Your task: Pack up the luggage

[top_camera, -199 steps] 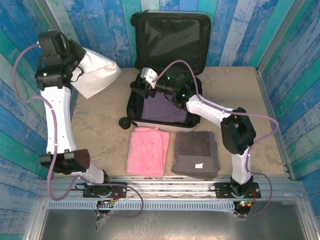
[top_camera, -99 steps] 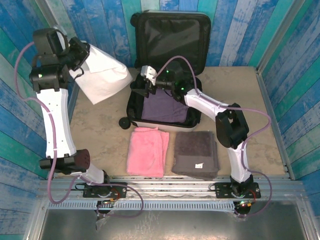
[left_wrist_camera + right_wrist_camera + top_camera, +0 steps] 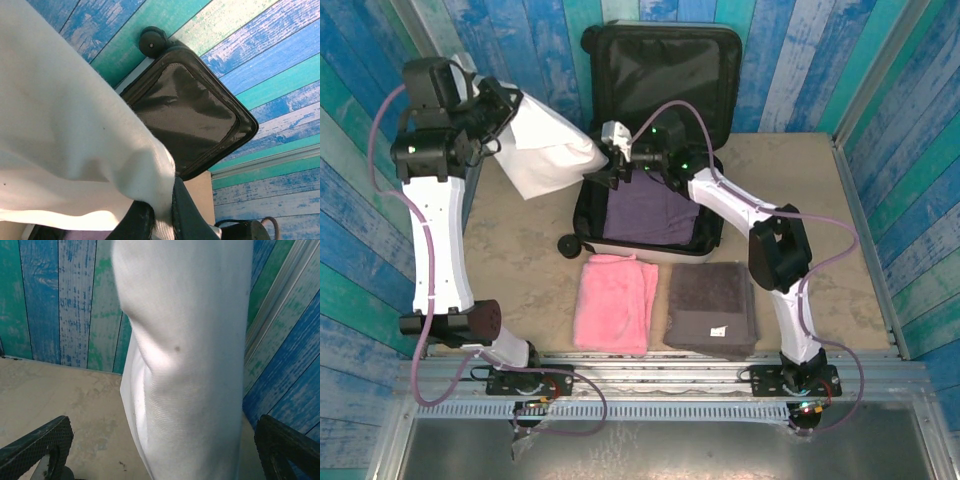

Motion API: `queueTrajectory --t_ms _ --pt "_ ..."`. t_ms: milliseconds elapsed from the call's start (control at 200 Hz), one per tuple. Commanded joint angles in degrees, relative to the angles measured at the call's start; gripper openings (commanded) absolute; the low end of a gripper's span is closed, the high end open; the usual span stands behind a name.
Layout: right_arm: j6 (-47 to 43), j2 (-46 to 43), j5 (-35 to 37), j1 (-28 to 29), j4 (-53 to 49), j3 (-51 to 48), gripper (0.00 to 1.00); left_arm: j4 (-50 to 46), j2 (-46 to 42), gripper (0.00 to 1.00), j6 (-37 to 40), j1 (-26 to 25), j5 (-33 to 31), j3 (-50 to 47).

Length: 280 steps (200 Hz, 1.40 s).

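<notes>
L gripper (image 3: 503,103) is clamped on a white cloth (image 3: 552,150). In the left wrist view its two dark fingers (image 3: 142,226) pinch the cloth's edge.

Change over the last sec:
- L arm has swung the cloth in from the back-left edge of the tabletop (image 3: 520,250) toward the middle. The cloth's low corner now hangs just by the back-left corner of the suitcase (image 3: 632,246).
- R gripper (image 3: 606,168) has stayed at the suitcase's left rim, jaws wide apart and pointing at that corner. In the right wrist view the cloth (image 3: 185,340) hangs between the spread fingers (image 3: 35,447).

Suitcase sits at the back-middle of the tabletop, open, with the lid (image 3: 660,80) up against the back wall.

My read: R gripper is prob. setting up to take the free end, so both arms can lower the cloth in flat. A purple garment (image 3: 645,210) is already inside. The pink towel (image 3: 615,300) and grey towel (image 3: 712,305) lie at the front edge, not packed, so approx. early-to-mid task.

Hard to make out:
- Can't tell if R fingers touch the cloth yet, as the depth is unclear.
- Can't tell if the cloth is a shirt or a towel.
- From above, the cloth covers L fingertips, and R arm hides part of the suitcase interior.
- Left wrist view shows the lid (image 3: 195,115) and one wheel (image 3: 152,41), w/ the base cut off.
</notes>
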Motion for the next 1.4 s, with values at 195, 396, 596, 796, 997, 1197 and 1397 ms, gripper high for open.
queueTrajectory --t_ms 195,396,596,796,997,1197,1397 --pt "2.6 3.5 1.0 -0.3 1.2 -2.0 0.87 10.7 -3.9 0.0 -4.6 -0.4 6.8 -3.5" --pt "4.4 2.8 1.2 -1.0 5.3 -5.6 0.77 11.7 -4.4 0.0 -5.5 -0.4 7.9 -4.3" --pt "6.5 2.9 0.1 -3.2 7.3 -7.5 0.74 12.3 -4.9 0.0 -6.2 -0.4 8.7 -4.2" --pt "9.1 3.4 -1.0 -3.9 9.2 -8.0 0.61 13.2 -5.3 0.0 -7.0 -0.4 9.5 -4.6" --pt "9.5 4.2 -3.1 -4.1 9.1 -7.8 0.47 13.4 -5.5 0.0 -6.9 -0.4 9.7 -4.8" --pt "8.5 3.3 -4.0 -4.2 9.4 -9.1 0.1 14.6 -5.5 0.0 -7.3 -0.4 9.6 -6.6" --pt "5.0 -0.5 5.3 -5.2 4.4 -11.7 0.01 20.4 -4.0 0.0 -9.6 -0.4 10.5 -10.3"
